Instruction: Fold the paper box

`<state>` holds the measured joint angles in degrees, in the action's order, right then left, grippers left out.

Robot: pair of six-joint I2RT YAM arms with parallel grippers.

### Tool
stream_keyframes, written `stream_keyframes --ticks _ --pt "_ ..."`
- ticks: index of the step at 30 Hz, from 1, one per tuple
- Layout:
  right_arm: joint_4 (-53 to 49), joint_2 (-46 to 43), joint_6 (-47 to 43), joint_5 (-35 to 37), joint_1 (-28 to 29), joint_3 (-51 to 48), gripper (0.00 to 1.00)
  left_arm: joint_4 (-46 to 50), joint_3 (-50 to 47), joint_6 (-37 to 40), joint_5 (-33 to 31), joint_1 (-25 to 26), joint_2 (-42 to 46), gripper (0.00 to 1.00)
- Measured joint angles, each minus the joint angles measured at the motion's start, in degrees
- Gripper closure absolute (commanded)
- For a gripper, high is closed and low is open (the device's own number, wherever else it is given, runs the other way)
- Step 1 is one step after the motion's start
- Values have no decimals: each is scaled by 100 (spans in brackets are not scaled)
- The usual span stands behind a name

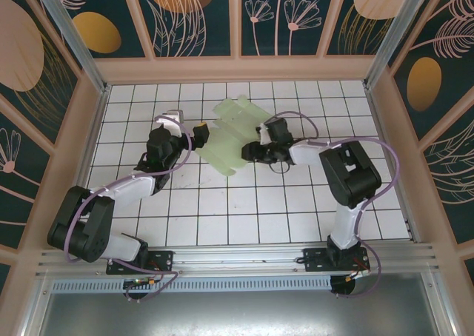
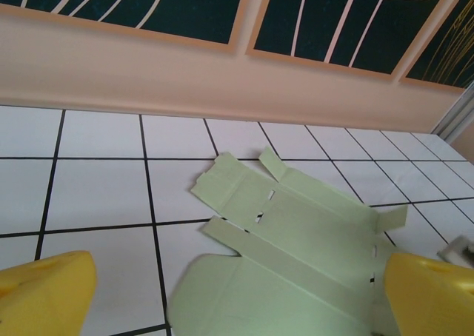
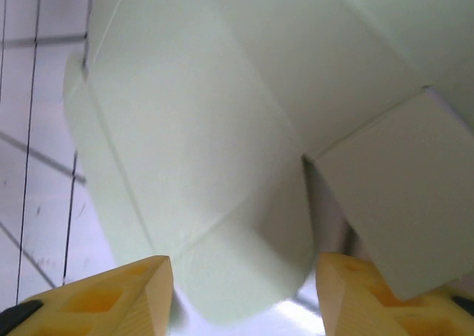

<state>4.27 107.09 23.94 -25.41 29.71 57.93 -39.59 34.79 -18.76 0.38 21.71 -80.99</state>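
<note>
Paper box point(image 1: 235, 138) unfolded, pale green die-cut sheet on white-tiled desk point(image 1: 222, 217), toward far wall, between my two grippers. My left gripper point(image 1: 200, 134) spread wide at sheet's left edge, holding nothing. My right gripper point(image 3: 244, 295) half-spread at sheet's right side, rounded flap just ahead of yellow fingertips point(image 3: 141, 291), nothing clamped.

The paper box point(image 2: 296, 225) is thin pale-green card, matt and smooth, with crisp pressed creases. The table point(image 1: 222, 217) under it is faced with white tiles that have a slight gloss, divided by dark grout lines. The fingers point(image 2: 44, 291) are smooth yellow plastic with a dull sheen. The arms point(image 1: 348, 177) have hard black and white plastic shells. A rail point(image 1: 237, 256) of brushed silvery metal runs along the table's near edge. The wall point(image 2: 185, 77) looks like matt peach board.
</note>
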Motion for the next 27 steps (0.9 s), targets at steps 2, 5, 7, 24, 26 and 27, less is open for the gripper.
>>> stream_keyframes --ticks 2,5,7,24,26,27 --pt "22 -136 -2 79 151 -7 34 0 0 -50 -2 0 0 1" --pt "87 -535 -4 284 33 -66 31 -4 -9 -105 -2 0 0 1" --pt "195 -765 -9 332 -201 -66 29 -35 -46 -109 -2 0 -2 1" --pt "-693 2155 -557 407 -1311 3449 30 -420 -107 -107 26 0 -380 1" --pt "-855 2282 -557 391 -1307 3449 32 -404 -160 -166 31 0 -306 1" --pt "-835 2284 -588 417 -1300 3401 32 -378 -216 -216 33 0 -234 1"
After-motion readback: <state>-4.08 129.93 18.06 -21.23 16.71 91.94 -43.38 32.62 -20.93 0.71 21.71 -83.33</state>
